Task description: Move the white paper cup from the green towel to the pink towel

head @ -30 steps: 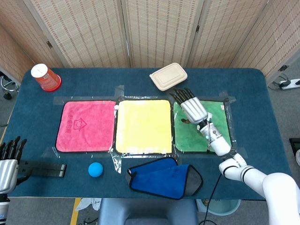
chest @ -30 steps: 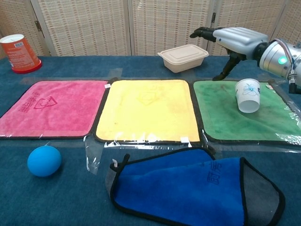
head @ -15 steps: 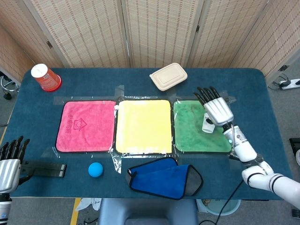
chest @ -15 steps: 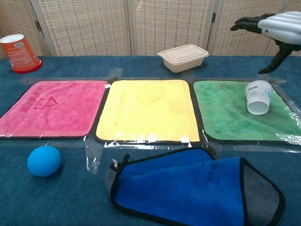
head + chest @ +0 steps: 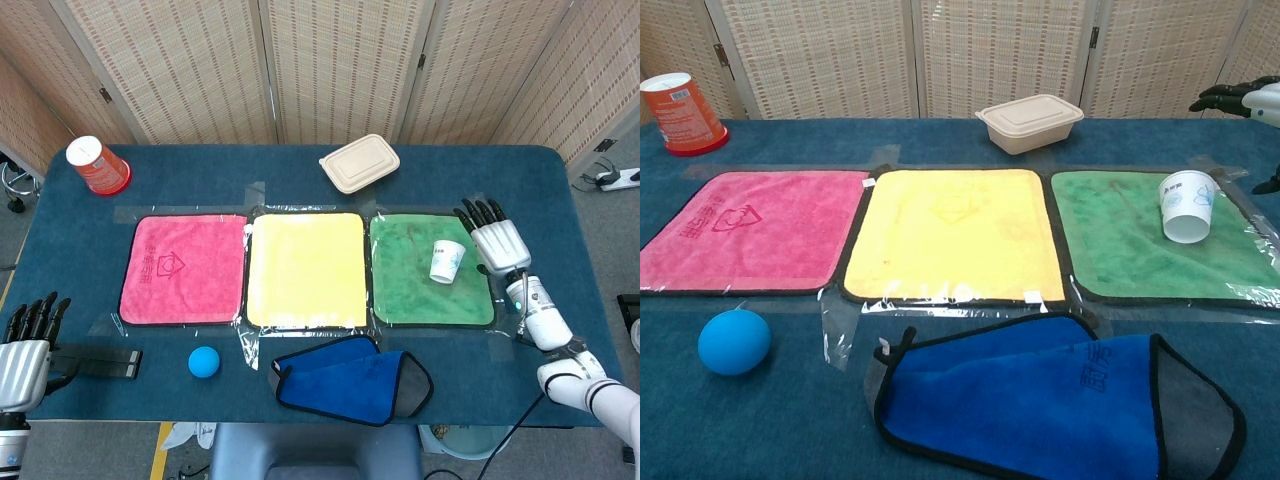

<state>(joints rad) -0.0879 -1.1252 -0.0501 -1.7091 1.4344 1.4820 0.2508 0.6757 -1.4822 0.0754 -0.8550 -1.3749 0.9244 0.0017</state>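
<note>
Two hands show from the head: the cup (image 5: 446,262) lies on its side on the green towel (image 5: 405,285), just left of the right hand (image 5: 499,243), whose fingers are spread and empty; the left hand (image 5: 25,350), also open, sits far off past the pink towel (image 5: 183,268). From the chest, the cup (image 5: 1187,206) lies slightly aslant; only dark fingertips of the right hand (image 5: 1240,98) enter at the frame edge, the rest cut off.

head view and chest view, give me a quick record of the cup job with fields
cup: white paper cup on its side on the green towel, near its right edge
target: pink towel, nothing on it
between: yellow towel
right hand: fingers apart, holding nothing, just right of the cup, not touching it
left hand: at the near left table edge, holding nothing
task state: cup not yet moved to the pink towel
</note>
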